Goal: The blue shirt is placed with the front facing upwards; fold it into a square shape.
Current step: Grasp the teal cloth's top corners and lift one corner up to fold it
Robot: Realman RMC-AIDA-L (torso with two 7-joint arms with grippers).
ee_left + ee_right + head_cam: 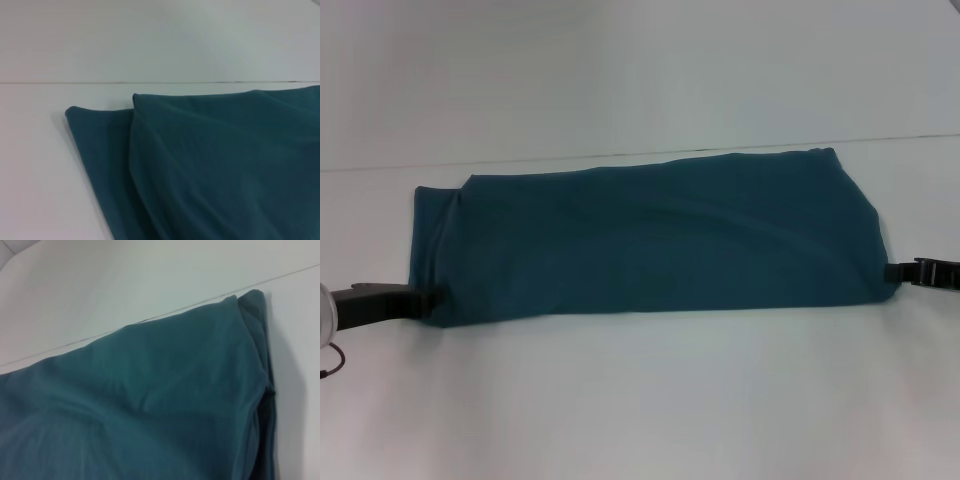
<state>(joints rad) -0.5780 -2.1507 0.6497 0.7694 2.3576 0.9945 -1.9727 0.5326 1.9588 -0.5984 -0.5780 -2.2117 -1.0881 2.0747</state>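
Left claw (420,297) sits at the near-left corner of the blue shirt (650,240), right claw (905,272) at its near-right corner, probably placed for the next fold. Whether either one pinches cloth, I cannot tell. Between them the soft, matte cotton lies as a long, doubled band across the pale surface (640,400), lettering hidden.

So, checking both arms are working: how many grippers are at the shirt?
2. The left gripper is at the shirt's near left corner; the right gripper is at its near right corner. The cloth may hide their fingertips.
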